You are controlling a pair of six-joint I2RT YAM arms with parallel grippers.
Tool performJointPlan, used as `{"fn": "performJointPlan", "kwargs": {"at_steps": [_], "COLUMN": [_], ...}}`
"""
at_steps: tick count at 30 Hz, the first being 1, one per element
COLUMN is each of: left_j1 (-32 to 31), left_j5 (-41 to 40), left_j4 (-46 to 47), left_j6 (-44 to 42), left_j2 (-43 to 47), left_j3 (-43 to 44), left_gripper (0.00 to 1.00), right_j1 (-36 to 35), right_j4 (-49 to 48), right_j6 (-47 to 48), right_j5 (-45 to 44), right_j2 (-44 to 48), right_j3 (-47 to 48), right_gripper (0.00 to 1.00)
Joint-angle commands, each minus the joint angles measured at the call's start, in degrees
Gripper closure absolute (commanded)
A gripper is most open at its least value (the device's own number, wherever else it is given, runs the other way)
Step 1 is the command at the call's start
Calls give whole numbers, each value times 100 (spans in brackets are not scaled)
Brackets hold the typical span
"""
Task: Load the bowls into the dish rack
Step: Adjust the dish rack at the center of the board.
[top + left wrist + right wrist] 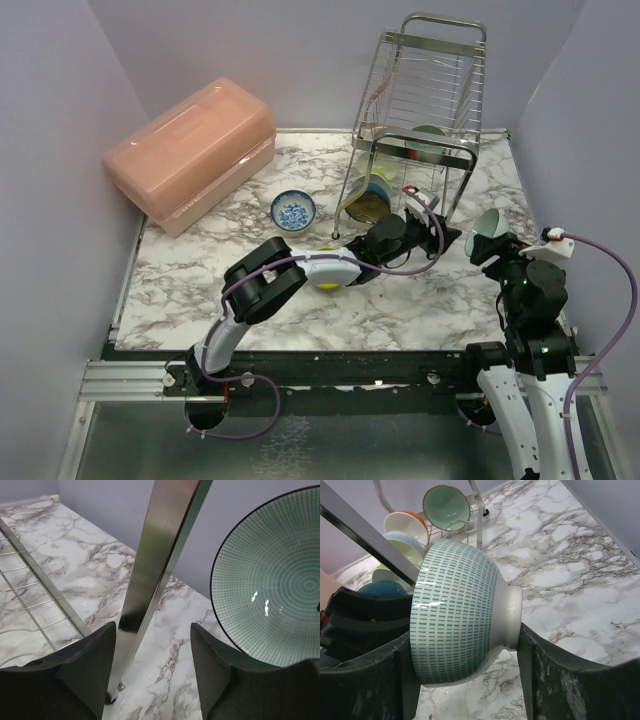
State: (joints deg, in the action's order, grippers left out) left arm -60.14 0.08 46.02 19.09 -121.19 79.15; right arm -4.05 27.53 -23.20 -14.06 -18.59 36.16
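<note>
The steel dish rack (432,60) stands at the back right, with several bowls on edge in its lower tier (375,195). My right gripper (497,247) is shut on a teal-patterned bowl (460,615), held on edge by rim and foot to the right of the rack; the bowl also shows in the top view (490,230). My left gripper (152,645) is open and empty, low by the rack's front right leg (160,555), facing the teal bowl (275,580). A blue-and-white bowl (293,211) sits on the table left of the rack. A lime bowl (328,282) peeks out under my left arm.
A pink lidded plastic box (195,150) stands at the back left. In the right wrist view the rack holds a mint green bowl (446,506), a white one (402,522) and a pale blue one (402,545). Grey walls enclose the marble table (180,290).
</note>
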Motion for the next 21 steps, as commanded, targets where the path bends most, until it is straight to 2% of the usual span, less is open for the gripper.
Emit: {"fn": "performJointPlan", "kwargs": {"at_steps": [1, 3, 6, 13, 15, 21], "left_j1": [-58, -68, -76, -77, -77, -77], "left_j5": [36, -163, -207, -328, -347, -276], "left_j4": [163, 162, 162, 201, 228, 258], "left_j6": [165, 166, 158, 63, 38, 37], "left_j2": [-405, -455, -432, -211, -136, 173], "left_j3": [390, 432, 391, 115, 25, -335], "left_gripper": [41, 45, 58, 97, 100, 100], "right_j1": [-18, -22, -25, -19, -20, -23], "right_j4": [-237, -247, -273, -348, -354, -404], "right_j6": [170, 196, 218, 228, 228, 254], "right_j5": [-73, -39, -3, 119, 142, 246], "right_j2": [44, 42, 35, 26, 22, -12], "right_j3": [233, 227, 216, 167, 175, 189], "right_gripper": [100, 100, 100, 99, 100, 100]}}
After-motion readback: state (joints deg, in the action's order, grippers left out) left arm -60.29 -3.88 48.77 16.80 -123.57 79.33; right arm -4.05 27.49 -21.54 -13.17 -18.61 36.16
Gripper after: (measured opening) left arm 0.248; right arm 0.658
